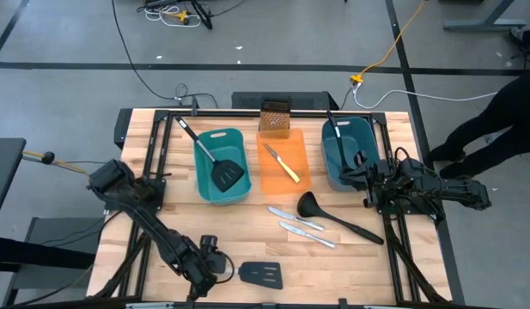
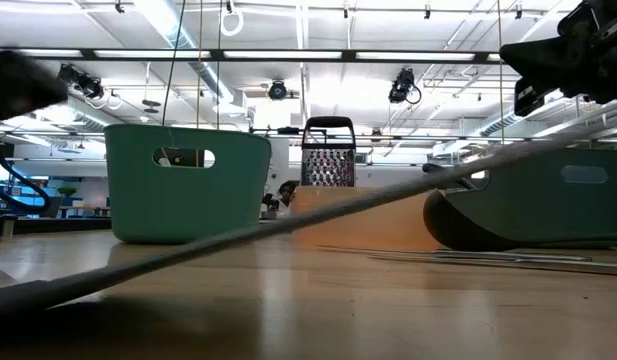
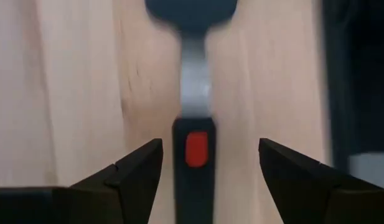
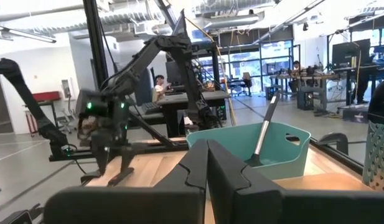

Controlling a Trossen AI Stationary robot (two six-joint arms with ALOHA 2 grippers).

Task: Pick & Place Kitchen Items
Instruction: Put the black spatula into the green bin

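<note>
At the near edge of the desk (image 1: 161,163), the left claw (image 3: 210,163) stands wide open, its two fingers straddling the red-marked handle of a black slotted spatula (image 1: 260,274) that lies flat, blade to the right. Nothing is gripped yet. The spatula looks light and stiff, with a smooth plastic handle that may slide on the wood; the handle just behind the red mark seems the best hold, since the flat blade offers little to pinch.

Toward the middle, two silver table knives (image 1: 301,225) lie side by side, thin and slippery, lying low on the wood and hard to get under. Just right of them rests a black ladle (image 1: 338,218), best taken by its long handle.

Farther off, the orange tray (image 1: 284,182) holds a yellow-handled knife (image 1: 281,163); the left teal tub (image 1: 220,187) holds another spatula (image 1: 216,161), the right teal tub (image 1: 344,129) a second ladle (image 1: 336,130). The right claw (image 4: 208,171) hovers by that tub, fingers closed on nothing.
</note>
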